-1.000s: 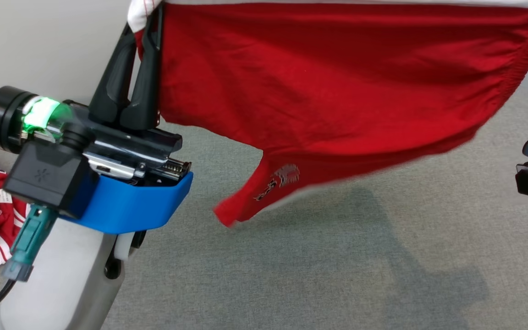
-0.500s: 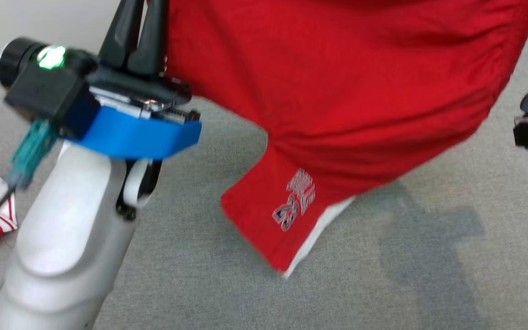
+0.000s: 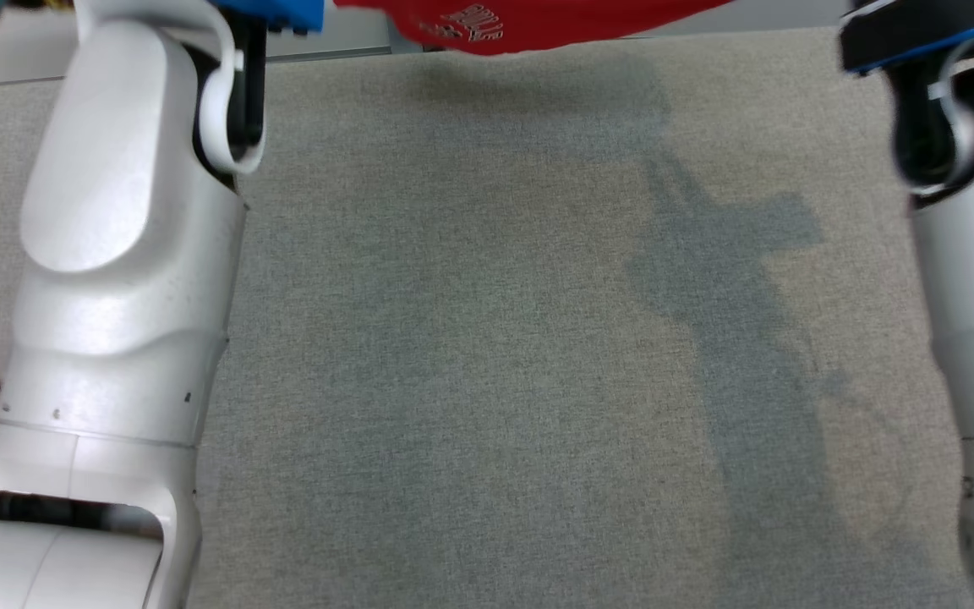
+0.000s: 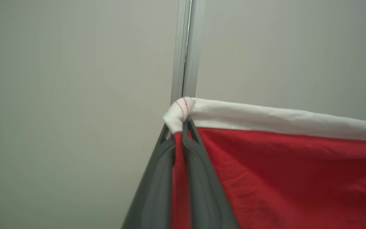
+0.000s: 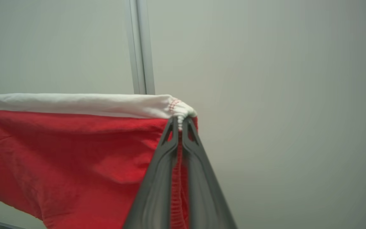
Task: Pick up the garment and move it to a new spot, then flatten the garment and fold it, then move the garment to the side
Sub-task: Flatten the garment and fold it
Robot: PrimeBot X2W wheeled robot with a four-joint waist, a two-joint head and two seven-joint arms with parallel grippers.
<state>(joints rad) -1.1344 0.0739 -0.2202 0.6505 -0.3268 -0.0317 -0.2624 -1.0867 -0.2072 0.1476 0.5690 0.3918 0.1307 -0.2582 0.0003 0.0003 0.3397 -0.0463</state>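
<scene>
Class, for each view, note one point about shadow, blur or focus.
Head view: a soft shadow lies on the carpet under the garment. Left wrist view: the left claw looks soft near the lens. Right wrist view: even light on the wall, no glare.

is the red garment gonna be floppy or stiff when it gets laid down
Probably floppy: the red garment hangs in soft wrinkles between the left gripper and right gripper. Likely light, since two corner pinches carry it. It may crease when lowered onto the grey surface.
</scene>
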